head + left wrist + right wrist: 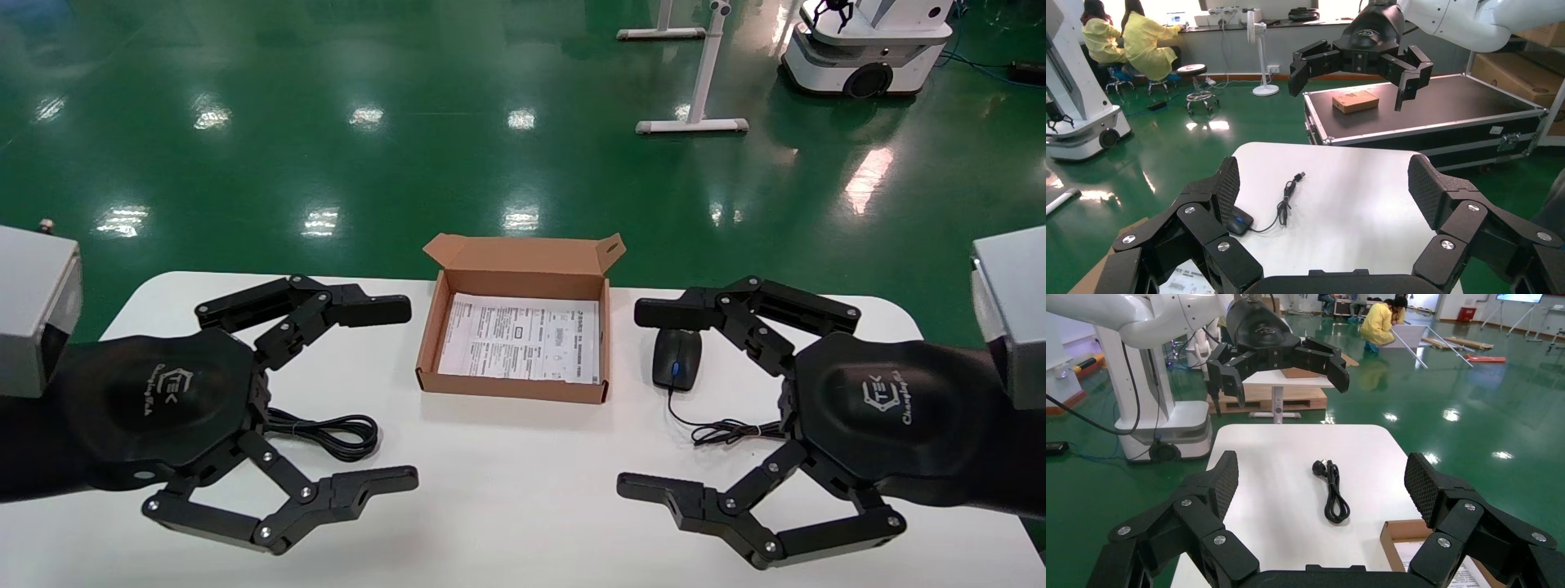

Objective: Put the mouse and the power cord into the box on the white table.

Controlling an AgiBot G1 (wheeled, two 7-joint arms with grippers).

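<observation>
While both hands — left hand (376, 392), right hand (662, 400) — hover spread, mouse (677, 359) lies lengthwise, cable toward robot.

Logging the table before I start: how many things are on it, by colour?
Black: 2, the mouse and the power cord, neither yet in the box.
Brown: 1, the box, lid open.
Total: 3 on the white table.

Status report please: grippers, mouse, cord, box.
Left gripper and right gripper open, empty. Mouse right of box, power cord left. Box open, nothing blocking.
</observation>
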